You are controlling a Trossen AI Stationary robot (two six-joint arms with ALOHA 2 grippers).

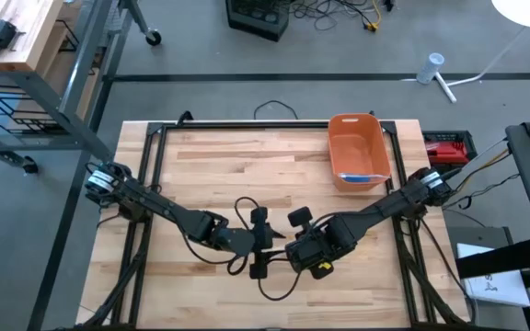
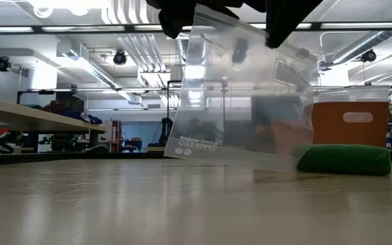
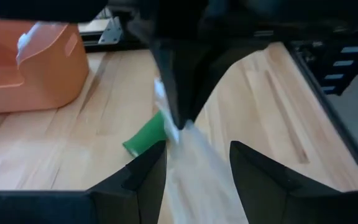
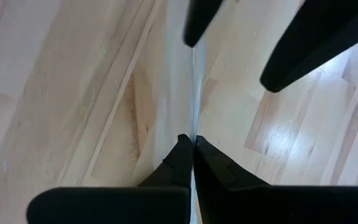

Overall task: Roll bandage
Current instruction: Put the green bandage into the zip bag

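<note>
A clear zip bag (image 2: 240, 102) hangs upright under both grippers over the table's middle. My right gripper (image 4: 193, 144) is shut on its upper edge. My left gripper (image 3: 197, 171) is open, with one finger on each side of the bag's film (image 3: 188, 155); I cannot tell whether it touches. In the high view the grippers face each other, left (image 1: 263, 241) and right (image 1: 290, 246). A green bandage roll (image 2: 344, 159) lies on the table beside the bag and also shows in the left wrist view (image 3: 145, 138). My right gripper pinches the bag's upper edge (image 4: 194, 127) between its two shut fingers, and that edge shows edge-on in the right wrist view. The bag hangs below the fingers, upright and a little tilted. Whether its lower edge (image 2: 230, 160) rests on the table, I cannot tell.
An orange bin (image 1: 358, 150) stands at the table's far right, behind the green roll in the low view (image 2: 349, 121). The arms' black cables (image 1: 247, 207) loop in the air above the wood around the grippers. Bare wood lies toward the far left and the near edge.
</note>
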